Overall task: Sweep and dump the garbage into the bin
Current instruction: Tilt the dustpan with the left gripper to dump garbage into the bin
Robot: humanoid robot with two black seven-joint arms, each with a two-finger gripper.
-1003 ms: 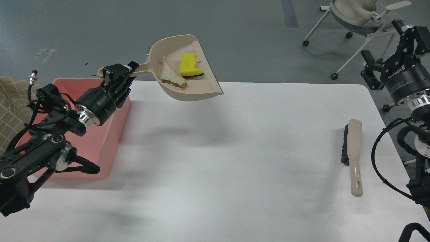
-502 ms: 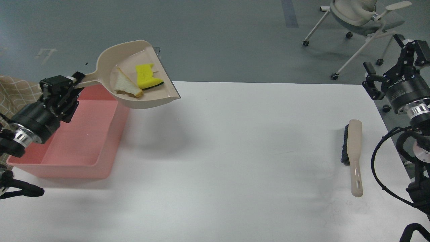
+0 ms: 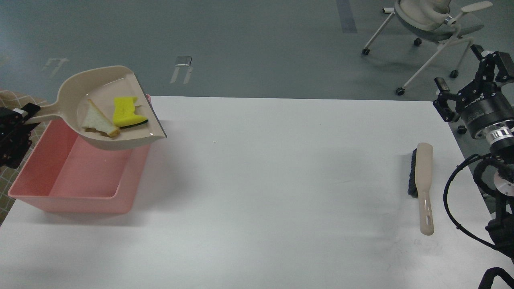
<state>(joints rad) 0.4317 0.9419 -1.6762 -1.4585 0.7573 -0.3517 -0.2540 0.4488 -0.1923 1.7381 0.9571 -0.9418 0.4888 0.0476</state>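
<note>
Bright, even indoor light from overhead fills the frame, with no dim corners. The white table [image 3: 281, 192] shows soft, blurry grey shadows: a broad one to the right of the pink tub [image 3: 72, 188] at left, and fainter patches across the middle and lower right. The brush [image 3: 421, 184] at right casts a thin shadow. A faint sheen lies on the grey floor [image 3: 249, 44] (upper part of the frame). Focus is sharp throughout, without motion blur.

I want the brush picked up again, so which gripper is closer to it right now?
Right. The right gripper hangs off the table's far right corner, just beyond the brush. The left gripper is across the table at the left edge, holding the dustpan handle over the pink bin.
</note>
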